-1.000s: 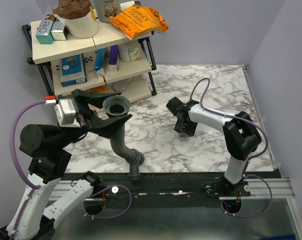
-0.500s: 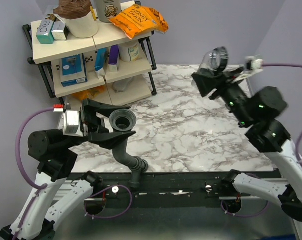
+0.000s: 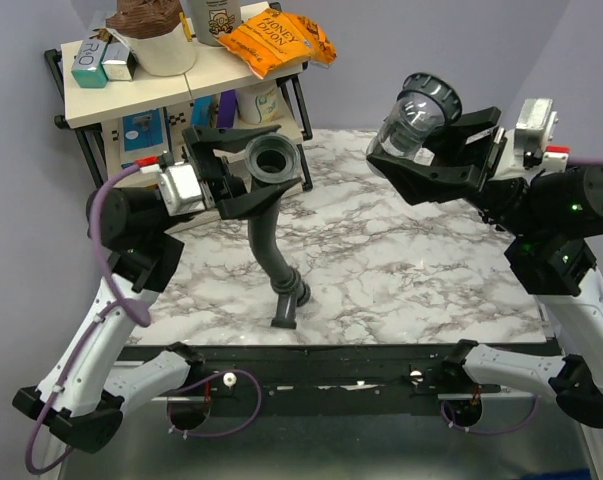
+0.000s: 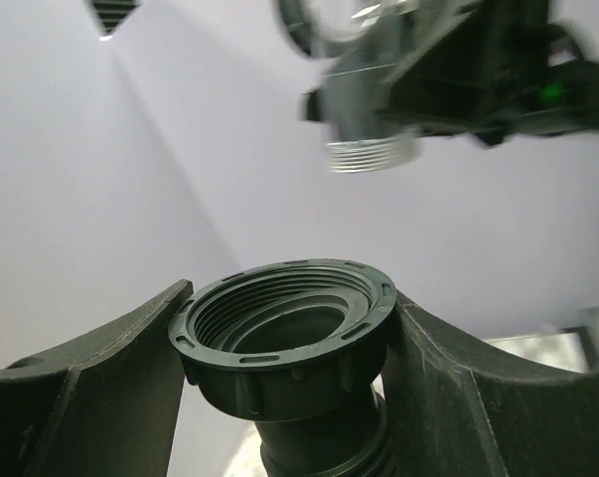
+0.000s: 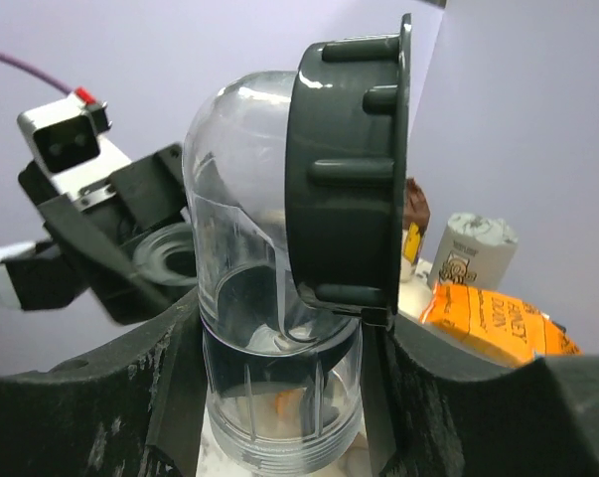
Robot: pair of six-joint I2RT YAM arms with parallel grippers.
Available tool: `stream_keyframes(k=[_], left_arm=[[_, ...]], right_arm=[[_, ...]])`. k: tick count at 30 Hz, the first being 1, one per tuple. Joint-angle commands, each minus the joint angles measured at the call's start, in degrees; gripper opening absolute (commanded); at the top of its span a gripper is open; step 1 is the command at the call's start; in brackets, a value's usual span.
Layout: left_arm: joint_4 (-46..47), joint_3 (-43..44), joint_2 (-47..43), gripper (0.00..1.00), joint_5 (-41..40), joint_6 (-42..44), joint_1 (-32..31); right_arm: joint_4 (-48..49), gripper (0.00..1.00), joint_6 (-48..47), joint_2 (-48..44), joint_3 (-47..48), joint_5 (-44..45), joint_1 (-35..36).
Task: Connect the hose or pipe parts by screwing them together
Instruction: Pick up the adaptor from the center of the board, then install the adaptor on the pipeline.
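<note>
Two arms are up over the surface, each pincer clamped on a part.

The left pincer grips the pipe by its wide mouth. Its fingers press the collar from both sides. The mouth tilts up, with the inner thread plainly visible. From there the pipe drops toward the front edge of the surface, with a bend and a short side stub near the low end. I cannot tell whether that end touches the surface.

The right pincer grips the clear elbow by its lower barrel, one finger on each side in the wrist view. The dark nut sits on the elbow's upper end, standing on edge beside the clear dome. The elbow's threaded end shows blurred in the left wrist view, above and right of the mouth and not touching it.

From the top camera the two parts are well apart and not joined. The mouth is left of centre, just in front of the shelf. The elbow is right of centre, with bare marble between them.

The shelf sits at the back left and carries an orange bag, boxes and bottles.
</note>
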Motion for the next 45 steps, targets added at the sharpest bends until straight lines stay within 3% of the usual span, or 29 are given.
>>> stream_keyframes(k=[1, 3, 6, 11, 16, 20, 26, 32, 45], left_arm=[[8.32, -3.12, 1.12, 0.00, -9.81, 14.14, 2.84], [10.27, -7.42, 0.95, 0.00, -9.90, 14.21, 3.20], [20.38, -14.02, 1.12, 0.00, -12.97, 11.77, 3.02], [20.39, -21.55, -4.04, 0.00, -0.62, -2.81, 1.71], [18.73, -32.12, -11.88, 0.00, -2.78, -11.26, -4.53], [18.37, -37.40, -15.57, 0.00, -5.94, -15.57, -5.33], [19.25, -34.43, -15.15, 0.00, -5.51, -18.48, -7.79], [21.88, -28.37, -11.72, 0.00, -3.04, -15.84, -9.28], [28.74, -25.81, -9.52, 0.00, 0.91, -10.92, -11.30]], right_arm=[[0.06, 0.01, -4.19, -3.29, -4.51, -2.22, 0.33], [-0.38, 0.01, -5.24, -4.35, -6.28, -1.60, 0.33], [-0.29, 0.01, -5.87, -5.40, -8.92, -0.64, 0.33], [1.38, 0.01, -4.11, -5.32, -11.12, -4.14, 0.68], [6.20, 0.01, -2.79, -3.48, -13.93, -9.33, 2.00], [10.51, 0.01, -4.37, -1.37, -16.57, -11.62, 5.68], [12.10, 0.01, -6.39, 3.38, -14.03, -14.34, 10.17], [12.54, 0.01, -7.45, 6.55, -9.81, -17.07, 12.90], [8.34, 0.01, -6.92, 10.67, -0.94, -18.74, 16.42]])
